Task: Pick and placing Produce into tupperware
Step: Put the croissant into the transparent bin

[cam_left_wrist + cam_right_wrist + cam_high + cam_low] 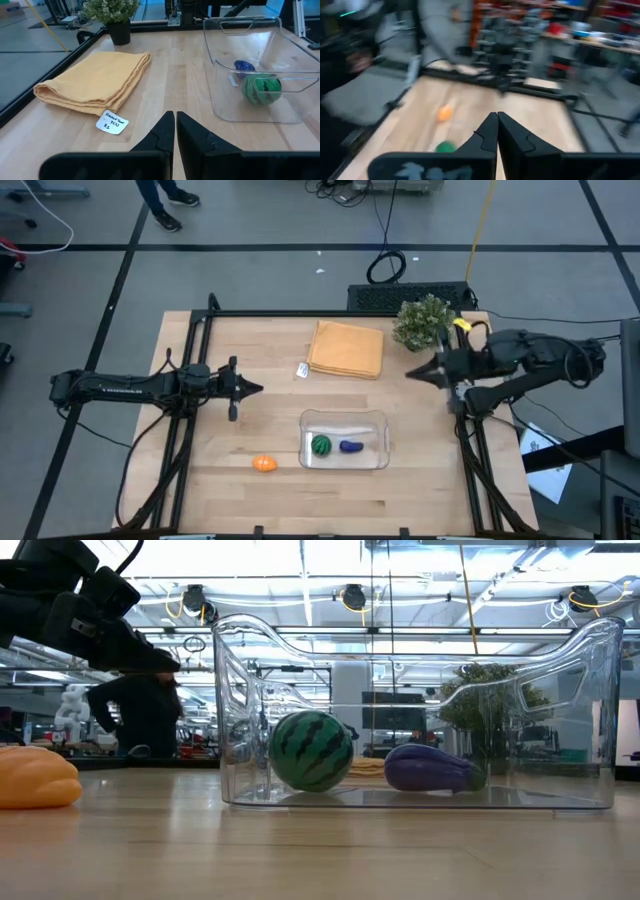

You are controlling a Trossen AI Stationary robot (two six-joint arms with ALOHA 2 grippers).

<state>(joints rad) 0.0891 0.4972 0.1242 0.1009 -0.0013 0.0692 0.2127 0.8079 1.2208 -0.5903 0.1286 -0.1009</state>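
The clear tupperware (pixel 378 420) stands near the table's front middle. Inside it, on its floor, lie the dark-green striped ball (pixel 321 445) and the purple eggplant piece (pixel 350 446); the low view shows the ball (pixel 312 750) and the eggplant (pixel 430 768) side by side. The orange piece (pixel 263 463) rests on the table, left of the container. My left gripper (pixel 255 388) is shut and empty, pointing level toward the table's middle, left of the container. My right gripper (pixel 412 372) is shut and empty, raised over the table's right side near the plant.
A folded orange-tan cloth (pixel 346 348) lies at the far middle, with a small white label (pixel 302 370) beside it. A potted plant (pixel 423 322) stands at the far right corner. Black frame rails (pixel 190 410) run along both sides of the table.
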